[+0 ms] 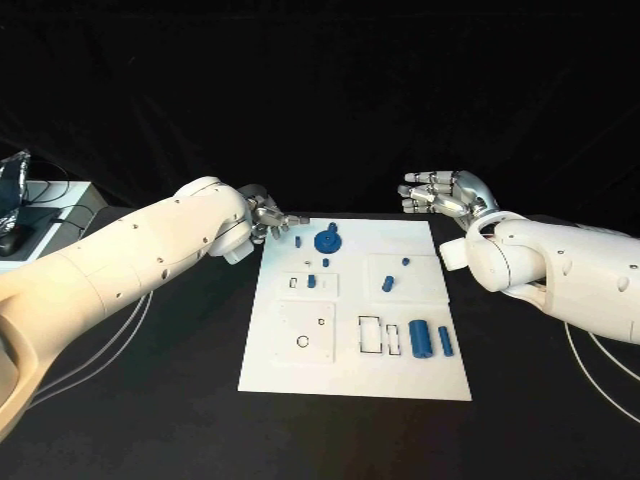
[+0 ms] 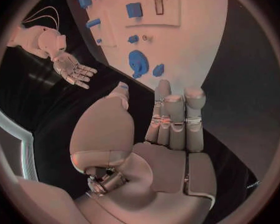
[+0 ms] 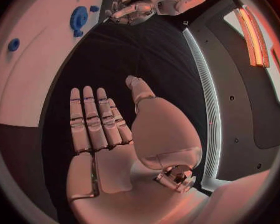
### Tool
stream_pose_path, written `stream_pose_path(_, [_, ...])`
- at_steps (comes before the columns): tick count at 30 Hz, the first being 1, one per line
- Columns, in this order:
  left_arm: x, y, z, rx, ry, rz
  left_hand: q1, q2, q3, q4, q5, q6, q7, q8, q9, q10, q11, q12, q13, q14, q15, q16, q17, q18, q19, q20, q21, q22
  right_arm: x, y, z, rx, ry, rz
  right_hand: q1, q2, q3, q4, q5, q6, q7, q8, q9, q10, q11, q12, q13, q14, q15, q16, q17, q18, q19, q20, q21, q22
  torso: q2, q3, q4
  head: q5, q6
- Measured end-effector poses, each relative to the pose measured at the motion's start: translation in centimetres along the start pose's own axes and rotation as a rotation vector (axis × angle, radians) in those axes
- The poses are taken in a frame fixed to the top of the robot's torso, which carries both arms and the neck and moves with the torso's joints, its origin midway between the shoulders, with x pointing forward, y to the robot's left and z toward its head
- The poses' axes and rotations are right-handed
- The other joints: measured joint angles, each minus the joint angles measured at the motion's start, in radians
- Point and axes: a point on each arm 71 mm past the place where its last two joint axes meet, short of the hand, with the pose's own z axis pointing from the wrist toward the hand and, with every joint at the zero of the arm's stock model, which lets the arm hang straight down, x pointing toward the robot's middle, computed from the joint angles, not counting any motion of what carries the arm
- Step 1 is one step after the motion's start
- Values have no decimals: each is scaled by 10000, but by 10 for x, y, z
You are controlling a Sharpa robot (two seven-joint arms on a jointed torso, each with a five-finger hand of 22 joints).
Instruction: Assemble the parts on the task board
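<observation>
The white task board lies in the middle of the black table. At its far end lies a blue gear-shaped part with a small blue piece beside it. Two blue cylinders lie near the board's right edge, and smaller blue pieces sit mid-board. My left hand hovers at the board's far left corner, fingers mostly closed and empty, just short of the gear. My right hand hangs past the far right corner, flat and empty.
A white box with a crinkled foil bag on it stands at the table's far left. White cables trail along the table under both arms.
</observation>
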Motion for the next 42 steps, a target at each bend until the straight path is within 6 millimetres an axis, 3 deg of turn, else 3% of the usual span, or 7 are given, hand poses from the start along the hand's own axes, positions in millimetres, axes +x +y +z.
stream_pose_path(6, [1,4,5,-182,5,219,-39,-40,227,-9,0,-37,-37,323,391,-36,-35,146,46,0,0,23,38,0,-1,0,0,21,2,2,1,-42,24,19,0,0,-29,-29,0,0,0,0,0,0,0,0,0,0,0,0,0,1,0,0,0,0,74,-16,-22,0,55])
stream_pose_path(13, [0,6,8,-332,21,379,-359,-201,557,-10,0,-160,-160,916,1436,-91,-90,522,301,35,-35,89,114,-1,-1,0,45,21,3,4,2,-93,49,41,0,0,-29,-29,0,0,0,0,0,0,0,0,0,0,0,0,0,0,0,0,0,0,155,-23,-54,-36,147])
stream_pose_path(24, [-1,7,11,-438,27,474,-407,-170,447,3,0,-90,-271,925,1823,-53,-127,572,359,71,-71,127,167,-2,35,-35,81,20,3,7,3,-140,54,44,0,0,-29,-28,0,0,0,0,0,0,0,0,0,0,0,0,0,0,-23,-24,0,0,274,-29,-99,-15,186])
stream_pose_path(27, [0,6,11,-454,86,517,-352,-115,681,1,0,-85,-276,925,1930,-53,-127,572,380,70,-71,127,178,-8,35,-35,81,20,3,8,3,-156,56,45,0,0,-29,-28,0,0,0,0,0,0,0,0,0,0,0,0,0,0,-37,-37,0,0,290,-35,-100,-7,186])
stream_pose_path(29, [1,6,11,-466,135,549,-236,-120,958,-20,0,-53,-308,925,1978,-17,-162,572,387,71,-71,127,188,-156,34,-35,81,19,3,8,3,-164,58,47,0,0,-29,-28,0,-1,0,0,0,0,0,0,0,0,0,0,0,0,-37,-37,0,0,297,-35,-102,-5,171])
stream_pose_path(42, [8,1,12,-413,498,765,-36,-91,1536,-235,0,24,-306,867,2169,-17,-162,572,422,33,-107,173,222,-159,69,-71,80,18,4,9,4,-187,74,49,0,0,-30,-28,-1,-1,-1,0,0,0,0,0,0,0,0,0,0,0,-36,-37,0,1,307,-40,-112,-11,98])
